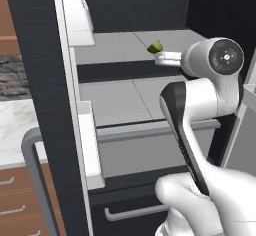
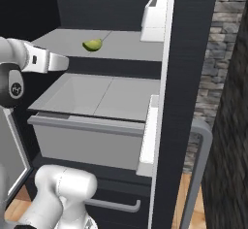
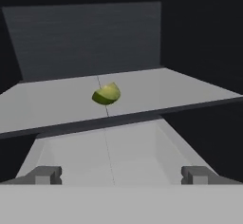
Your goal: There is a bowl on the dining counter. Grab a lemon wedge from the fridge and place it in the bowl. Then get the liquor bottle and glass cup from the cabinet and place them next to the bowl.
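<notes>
The fridge (image 1: 40,80) stands open, its black door (image 2: 186,77) swung aside. A small yellow-green lemon wedge (image 1: 156,46) (image 2: 92,44) (image 3: 106,94) lies alone on the upper grey shelf (image 3: 57,104). My gripper (image 3: 121,174) (image 1: 160,57) (image 2: 65,63) is open, level with that shelf's front edge and just short of the wedge, with nothing between its fingers. The bowl, dining counter, liquor bottle, glass cup and cabinet are out of view.
A grey bin (image 2: 97,106) (image 1: 130,100) sits pushed in under the lower shelf, below my hand. White door bins (image 1: 80,15) (image 2: 155,14) hang on the open doors. A lower drawer handle (image 1: 130,212) is under the arm. A marble worktop (image 1: 12,125) and brown drawers (image 1: 15,200) lie at the left.
</notes>
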Robot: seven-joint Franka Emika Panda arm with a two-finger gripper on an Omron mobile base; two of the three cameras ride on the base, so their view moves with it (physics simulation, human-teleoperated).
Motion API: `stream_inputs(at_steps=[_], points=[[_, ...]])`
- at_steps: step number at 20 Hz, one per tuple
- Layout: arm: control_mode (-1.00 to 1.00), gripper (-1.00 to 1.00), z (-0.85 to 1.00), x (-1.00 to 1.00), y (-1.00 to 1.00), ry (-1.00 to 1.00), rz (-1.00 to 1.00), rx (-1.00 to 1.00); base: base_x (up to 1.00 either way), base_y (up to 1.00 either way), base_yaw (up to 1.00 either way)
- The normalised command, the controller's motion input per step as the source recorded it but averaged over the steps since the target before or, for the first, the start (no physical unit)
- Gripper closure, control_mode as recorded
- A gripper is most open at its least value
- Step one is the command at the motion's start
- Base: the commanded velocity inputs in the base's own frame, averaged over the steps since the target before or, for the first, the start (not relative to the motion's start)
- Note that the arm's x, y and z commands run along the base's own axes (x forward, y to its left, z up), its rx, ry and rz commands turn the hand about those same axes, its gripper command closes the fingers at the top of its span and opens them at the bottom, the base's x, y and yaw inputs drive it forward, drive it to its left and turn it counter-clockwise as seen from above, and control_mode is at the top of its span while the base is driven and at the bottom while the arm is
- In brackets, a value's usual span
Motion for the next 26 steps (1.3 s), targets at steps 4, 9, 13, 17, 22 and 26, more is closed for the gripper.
stream_inputs(at_steps=[4,9,13,17,22,26], points=[[-1.00,-1.00,0.00,0.17,0.00,-0.01,0.00,0.00,0.00,0.00,0.00],[-1.00,-1.00,0.00,0.16,0.00,0.00,0.00,0.00,0.00,0.00,0.00],[-1.00,-1.00,0.00,0.23,0.00,0.00,0.00,0.00,0.00,0.00,0.00],[-1.00,-1.00,0.00,0.31,0.06,0.00,0.00,0.00,0.00,0.00,0.00],[-1.00,-1.00,0.00,0.30,0.12,0.00,0.00,0.00,0.00,0.00,0.00],[-1.00,-1.00,0.00,0.33,0.05,0.00,0.00,0.00,0.00,0.00,0.00]])
